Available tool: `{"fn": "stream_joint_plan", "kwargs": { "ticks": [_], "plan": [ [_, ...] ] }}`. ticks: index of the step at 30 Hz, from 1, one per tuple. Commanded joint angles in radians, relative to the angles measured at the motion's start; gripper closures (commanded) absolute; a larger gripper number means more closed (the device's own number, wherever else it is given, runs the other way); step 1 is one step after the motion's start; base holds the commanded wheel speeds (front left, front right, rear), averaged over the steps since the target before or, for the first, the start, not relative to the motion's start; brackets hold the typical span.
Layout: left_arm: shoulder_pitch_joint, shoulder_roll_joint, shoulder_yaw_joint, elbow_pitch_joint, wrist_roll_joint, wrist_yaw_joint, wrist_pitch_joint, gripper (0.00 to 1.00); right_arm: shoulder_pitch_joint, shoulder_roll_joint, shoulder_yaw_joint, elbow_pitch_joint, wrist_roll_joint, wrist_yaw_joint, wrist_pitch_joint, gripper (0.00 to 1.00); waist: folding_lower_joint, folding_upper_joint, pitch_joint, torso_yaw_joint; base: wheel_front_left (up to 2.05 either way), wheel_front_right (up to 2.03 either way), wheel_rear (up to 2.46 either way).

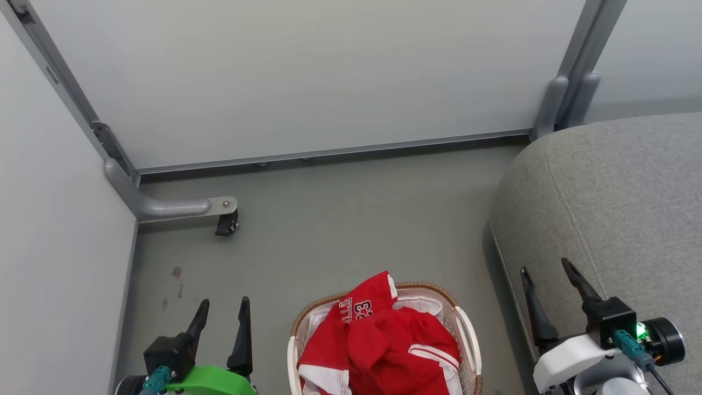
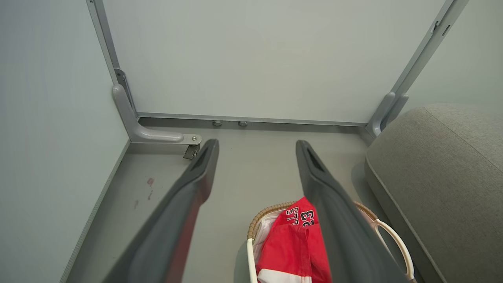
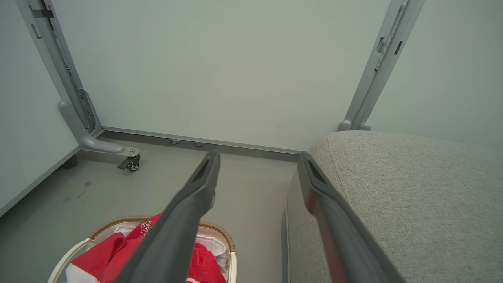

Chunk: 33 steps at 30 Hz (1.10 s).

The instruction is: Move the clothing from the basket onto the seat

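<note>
A: Grey floor point(image 1: 340, 219), pale partition panels point(image 1: 307, 71) behind and to the left. What's the load?

B: Clothing point(image 1: 378, 340): red with white trim, heaped in the basket point(image 1: 428, 288). One lettered fold is draped toward the far rim. None seen on the seat so far.

A: Handling?

B: Judged light, limp, probably a bit slick, as sports fabric tends to be. It won't hold its shape. It will trail, and may drag the second piece or the white liner point(image 1: 422, 304) up with it. Best bite looks like the raised crumple at mid-heap, clear of the liner. Pinch a thick fold, not a single layer.

A: Grippers?

B: Left gripper point(image 1: 225, 302) sits left of the basket over bare floor, fingers spread wide, empty. Right gripper point(image 1: 544, 266) is on the basket's right, over the front edge of the seat point(image 1: 620, 208), likewise spread and holding nothing. Neither touches the cloth. The heap lies between them, low and close to the robot.

A: Destination?

B: Seat stands just beside the basket on the right, higher than the rim. Short carry, but it needs lift to clear both edges.
</note>
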Motion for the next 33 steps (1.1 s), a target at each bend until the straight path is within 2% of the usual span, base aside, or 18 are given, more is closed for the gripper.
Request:
{"fn": "stream_joint_plan", "kwargs": {
  "ticks": [1, 7, 12, 20, 26, 33],
  "plan": [
    [0.006, 0.007, 0.001, -0.003, 0.011, -0.003, -0.001, 0.00, 0.012, -0.006, 0.001, -0.006, 0.003, 0.000, -0.005, 0.00, 0.0000, 0.0000, 0.002, -0.001, 0.00, 0.00, 0.00],
    [-0.024, 0.006, -0.017, 0.002, 0.014, -0.003, -0.001, 0.00, -0.009, -0.006, 0.004, -0.016, 0.005, 0.000, -0.005, 0.00, 0.0000, 0.0000, 0.034, -0.008, 0.00, 0.00, 0.00],
    [-0.089, 0.006, -0.062, 0.019, 0.023, -0.003, -0.001, 0.00, -0.042, -0.006, 0.009, -0.030, 0.006, 0.000, -0.005, 0.00, 0.0000, 0.0000, 0.107, -0.025, 0.00, 0.00, 0.00],
    [-0.274, 0.010, -0.155, 0.093, 0.027, -0.003, -0.001, 0.00, -0.144, -0.006, 0.014, -0.056, 0.011, 0.000, -0.005, 0.00, 0.0000, 0.0000, 0.302, -0.072, 0.00, 0.00, 0.00],
    [-0.406, 0.011, -0.222, 0.206, 0.010, -0.003, -0.001, 0.00, -0.210, -0.005, 0.020, -0.075, 0.021, 0.000, -0.005, 0.00, 0.0000, 0.0000, 0.449, -0.114, 0.00, 0.00, 0.00],
    [-0.520, 0.010, -0.249, 0.335, 0.018, -0.003, -0.001, 0.00, -0.277, -0.005, 0.038, -0.088, 0.053, 0.000, -0.005, 0.00, 0.0000, 0.0000, 0.598, -0.164, 0.00, 0.00, 0.00]
  ]
}}
